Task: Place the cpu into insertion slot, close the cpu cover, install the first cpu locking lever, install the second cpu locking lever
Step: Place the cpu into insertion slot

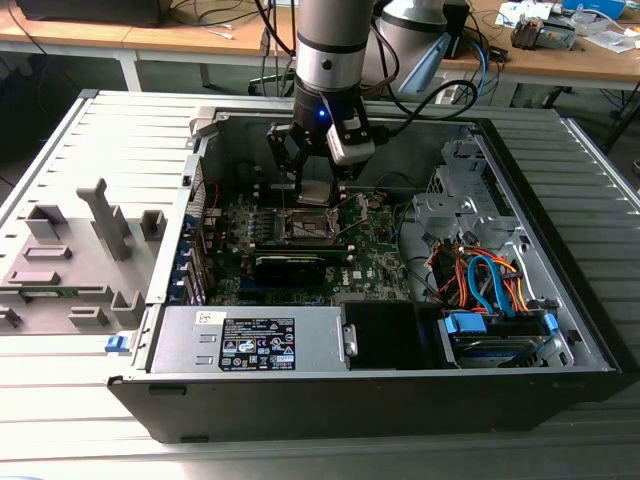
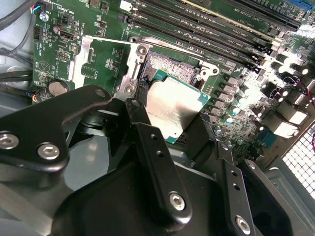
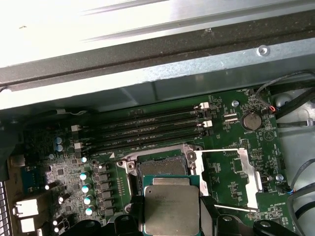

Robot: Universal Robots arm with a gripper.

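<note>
Looks like a robotics lab: wooden workbenches (image 1: 150,38) strewn with cables (image 1: 215,18) behind the open PC case (image 1: 300,405), grey jigs (image 1: 105,215) beside it.

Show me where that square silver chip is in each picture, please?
Exterior view: cpu in the gripper, just above the insertion slot.
Second wrist view: cpu partly covering the insertion slot.
First wrist view: cpu overlapping the insertion slot.
Shared landmark: the insertion slot.
</note>
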